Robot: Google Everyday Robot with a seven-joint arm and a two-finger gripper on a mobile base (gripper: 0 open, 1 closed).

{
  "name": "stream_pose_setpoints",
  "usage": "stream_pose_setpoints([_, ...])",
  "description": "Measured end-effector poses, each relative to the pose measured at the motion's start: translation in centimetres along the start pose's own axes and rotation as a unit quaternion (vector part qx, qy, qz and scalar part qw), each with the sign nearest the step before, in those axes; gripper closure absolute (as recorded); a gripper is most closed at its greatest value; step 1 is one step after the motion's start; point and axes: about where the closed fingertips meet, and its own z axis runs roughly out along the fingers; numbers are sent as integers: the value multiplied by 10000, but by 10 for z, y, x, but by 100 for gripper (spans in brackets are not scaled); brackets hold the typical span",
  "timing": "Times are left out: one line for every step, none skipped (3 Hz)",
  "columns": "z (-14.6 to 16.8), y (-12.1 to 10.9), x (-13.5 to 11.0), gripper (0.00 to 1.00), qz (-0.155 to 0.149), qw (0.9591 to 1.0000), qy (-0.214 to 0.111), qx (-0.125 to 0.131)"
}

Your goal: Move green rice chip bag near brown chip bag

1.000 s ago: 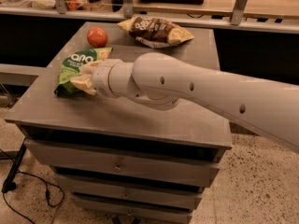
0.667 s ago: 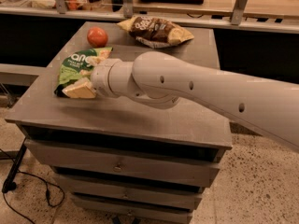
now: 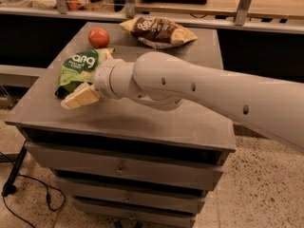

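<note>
The green rice chip bag (image 3: 78, 66) lies on the left part of the grey cabinet top (image 3: 156, 120). The brown chip bag (image 3: 159, 31) lies at the back middle of the top, well apart from the green bag. My gripper (image 3: 86, 79) is at the green bag, open. One cream finger (image 3: 80, 96) sits at the bag's near edge and the other (image 3: 105, 55) at its far right edge, so the bag lies between them. My wrist hides the bag's right side.
A red tomato-like ball (image 3: 99, 37) sits just behind the green bag, left of the brown bag. A wooden counter with metal posts (image 3: 247, 4) runs behind the cabinet. The cabinet has drawers below, and a cable lies on the floor at left (image 3: 28, 189).
The near finger has swung outward toward the front edge, widening the gap around the green bag. The bag and the arm have stayed in place.
</note>
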Motion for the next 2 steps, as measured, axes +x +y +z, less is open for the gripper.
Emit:
stream_pose_setpoints([3,-2,3,0,56,9999,67,53])
stream_pose_setpoints([8,-2,9,0,147,9998,152,43])
